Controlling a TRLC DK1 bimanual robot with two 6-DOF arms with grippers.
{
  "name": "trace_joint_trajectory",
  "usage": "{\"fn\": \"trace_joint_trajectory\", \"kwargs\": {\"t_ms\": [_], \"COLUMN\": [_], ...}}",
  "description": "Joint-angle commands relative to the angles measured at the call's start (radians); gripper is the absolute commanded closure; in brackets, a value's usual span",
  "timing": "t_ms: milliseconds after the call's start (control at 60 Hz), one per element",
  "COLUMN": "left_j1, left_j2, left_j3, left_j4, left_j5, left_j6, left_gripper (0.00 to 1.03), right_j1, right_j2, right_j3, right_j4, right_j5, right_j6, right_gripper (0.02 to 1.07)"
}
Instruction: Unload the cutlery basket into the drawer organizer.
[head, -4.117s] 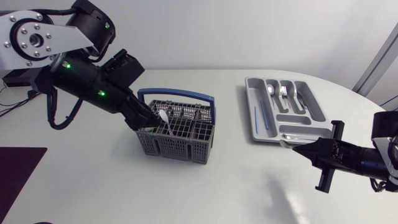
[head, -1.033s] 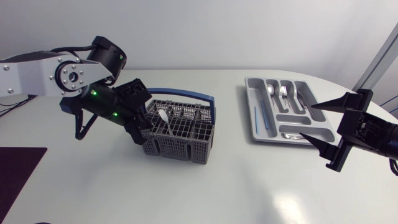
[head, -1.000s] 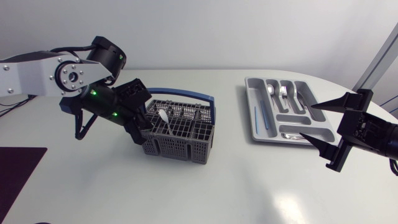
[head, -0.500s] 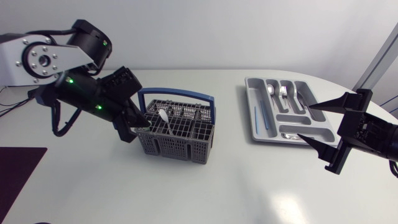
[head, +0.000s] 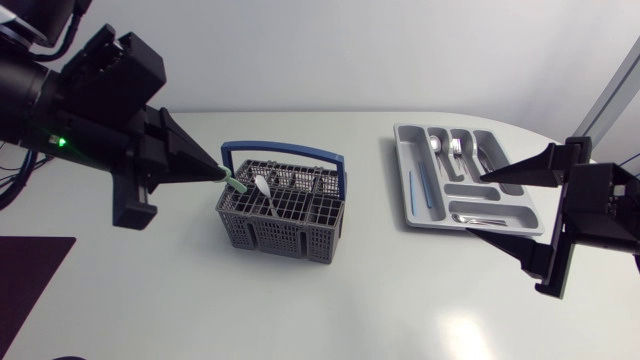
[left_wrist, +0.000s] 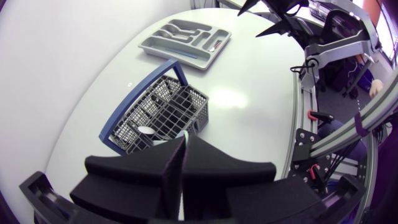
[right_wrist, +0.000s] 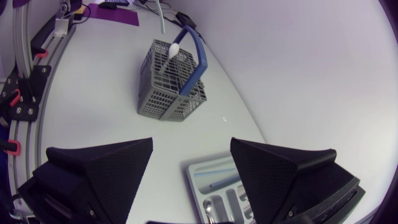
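Presently the left gripper (head: 218, 175) is clamped on a pale green utensil (head: 233, 182) at the cutlery basket's (head: 275, 235) left rim. The right gripper (head: 478, 205) stands spread wide beside the drawer organizer's (head: 401, 172) near edge, well apart from the basket.

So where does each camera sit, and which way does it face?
Head view: above the table, looking down on basket, organizer, right gripper, and left gripper shut on a green utensil.
Left wrist view: on the left arm, looking down past its gripper at basket and organizer.
Right wrist view: behind the open right gripper, facing over organizer toward basket.
All three show basket and organizer.
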Motion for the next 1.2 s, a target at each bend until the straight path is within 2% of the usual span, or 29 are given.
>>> {"fn": "trace_joint_trajectory", "kwargs": {"t_ms": [0,167,317,483,633,783,900,1183], "left_j1": [-0.03,-0.114,-0.217,-0.304,-0.318,-0.313,-0.326,-0.339], "left_j2": [-0.022,-0.059,-0.062,-0.06,-0.045,0.012,0.058,0.176], "left_j3": [0.011,-0.03,-0.059,-0.076,-0.082,-0.086,-0.086,-0.05], "left_j4": [-0.028,-0.072,-0.14,-0.166,-0.167,-0.156,-0.126,-0.089], "left_j5": [0.035,0.115,0.171,0.236,0.312,0.371,0.391,0.414], "left_j6": [0.065,0.173,0.273,0.345,0.434,0.513,0.55,0.624], "left_gripper": [0.9,0.9,0.91,0.93,0.94,0.96,0.96,0.97], "right_j1": [0.063,0.149,0.252,0.376,0.47,0.496,0.49,0.471], "right_j2": [0.007,0.075,0.122,0.196,0.282,0.379,0.508,0.771], "right_j3": [0.052,0.144,0.168,0.196,0.222,0.257,0.329,0.497], "right_j4": [-0.059,-0.205,-0.22,-0.263,-0.307,-0.358,-0.534,-0.984], "right_j5": [-0.017,-0.088,-0.108,-0.128,-0.165,-0.226,-0.297,-0.34], "right_j6": [0.058,0.07,0.096,0.099,0.094,0.061,-0.085,-0.478], "right_gripper": [0.17,0.17,0.18,0.18,0.21,0.21,0.21,0.21]}}
